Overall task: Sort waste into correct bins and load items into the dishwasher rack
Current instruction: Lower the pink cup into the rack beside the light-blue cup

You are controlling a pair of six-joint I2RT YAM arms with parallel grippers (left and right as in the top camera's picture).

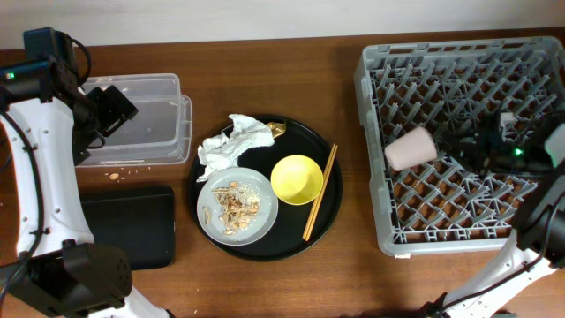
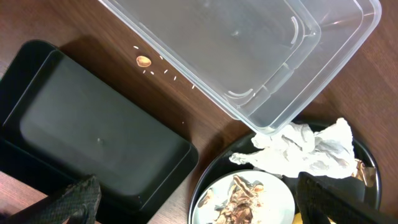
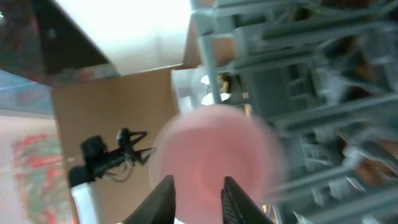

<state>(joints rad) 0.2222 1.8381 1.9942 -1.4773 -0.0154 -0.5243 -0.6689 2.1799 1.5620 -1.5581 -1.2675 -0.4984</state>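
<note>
Racking of the pink cup is in hand: it lies tipped near the left edge of the dishwasher rack, at my right gripper, and I cannot tell if the jaws grip it. Left gripper hangs wide, empty. Next I'd back out clear, then fetch the yellow bowl.

The left arm is made of smooth white links joined by bulky black housings, with a thin black cable along the white shell, a small green light on one black joint and a rounded black base. The left pincer has matt black fingers with a rough, grainy face. The right arm has the same white link, black joint and a green lamp, and the right pincer shows matt black prongs.
</note>
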